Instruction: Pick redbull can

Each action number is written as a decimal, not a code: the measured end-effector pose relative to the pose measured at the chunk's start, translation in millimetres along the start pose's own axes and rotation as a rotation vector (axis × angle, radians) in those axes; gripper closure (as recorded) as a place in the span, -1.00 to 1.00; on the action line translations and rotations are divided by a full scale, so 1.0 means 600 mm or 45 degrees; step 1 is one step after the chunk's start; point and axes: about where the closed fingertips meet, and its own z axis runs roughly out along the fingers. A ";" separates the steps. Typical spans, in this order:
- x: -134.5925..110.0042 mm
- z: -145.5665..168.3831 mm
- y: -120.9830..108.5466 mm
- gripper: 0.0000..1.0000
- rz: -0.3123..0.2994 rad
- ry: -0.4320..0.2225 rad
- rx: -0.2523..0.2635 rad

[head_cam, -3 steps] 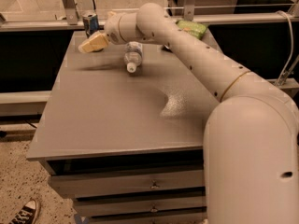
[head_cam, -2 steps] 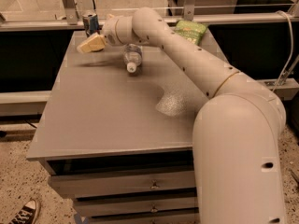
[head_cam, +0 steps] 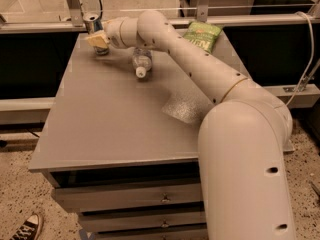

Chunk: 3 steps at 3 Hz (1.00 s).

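Silver-topped and thin-walled, the redbull can (head_cam: 91, 20) is standing upright at the far left corner of the grey table (head_cam: 100, 124), and the gripper (head_cam: 97, 38) is sitting right against its middle; whether it is clamping the can or loose cannot be told. The can is likely behaving as a light, stiff but dentable, slick cylinder, so a moderate squeeze across the mid-body is looking safest.

The gripper (head_cam: 98, 39) is at the redbull can (head_cam: 92, 20) — far-left on the table (head_cam: 100, 129). The bottle (head_cam: 141, 63) lies just right of them, the chip bag (head_cam: 202, 35) farther right.
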 end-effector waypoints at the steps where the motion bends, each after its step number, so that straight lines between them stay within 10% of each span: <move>1: -0.021 -0.009 0.007 0.45 -0.002 -0.040 -0.018; 3: -0.086 -0.136 0.077 1.00 -0.021 -0.173 -0.143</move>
